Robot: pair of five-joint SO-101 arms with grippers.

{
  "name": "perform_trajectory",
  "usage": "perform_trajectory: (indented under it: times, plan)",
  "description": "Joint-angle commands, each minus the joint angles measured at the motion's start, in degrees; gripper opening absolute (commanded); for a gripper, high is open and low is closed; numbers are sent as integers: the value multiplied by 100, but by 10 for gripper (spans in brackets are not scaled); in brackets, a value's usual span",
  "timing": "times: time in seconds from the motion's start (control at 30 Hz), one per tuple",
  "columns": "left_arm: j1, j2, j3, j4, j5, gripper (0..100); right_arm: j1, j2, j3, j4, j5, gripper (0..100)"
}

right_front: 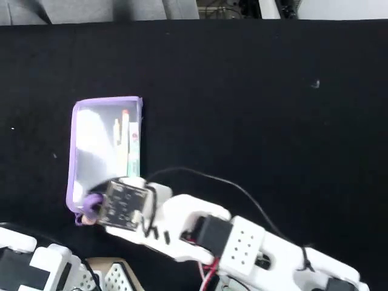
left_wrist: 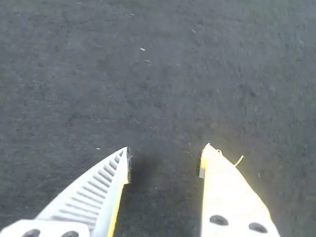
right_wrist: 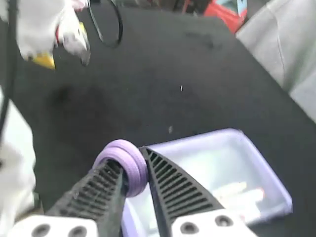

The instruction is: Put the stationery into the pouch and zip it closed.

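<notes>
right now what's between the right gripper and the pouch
A purple ring zip pull, pinched in the right gripper at the pouch corner; nothing else. The right wrist view shows it.

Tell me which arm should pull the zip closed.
Right. The right gripper is shut on the purple ring at the pouch corner; the left gripper hangs open over bare table.

From where I sit it's just a matte black table [right_front: 273,91]. Past the table's far edge there's some pale grey fabric [right_front: 79,9] and tangled cables [right_front: 224,7]. Lighting's soft and even.
</notes>
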Motion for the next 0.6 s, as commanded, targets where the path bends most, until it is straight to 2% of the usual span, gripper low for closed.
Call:
perform_trajectory:
  times: [0.0,0.3,0.57]
  plan:
    - [409,-149,-4,-9,-246,239,492,-804,585,9,26,11]
    - [1965,-158,295,26,-1240,239,1380,-2721,1675,879,62,11]
    - [3284,-220,585,35,-2295,239,2075,-4462,2633,1002,70,11]
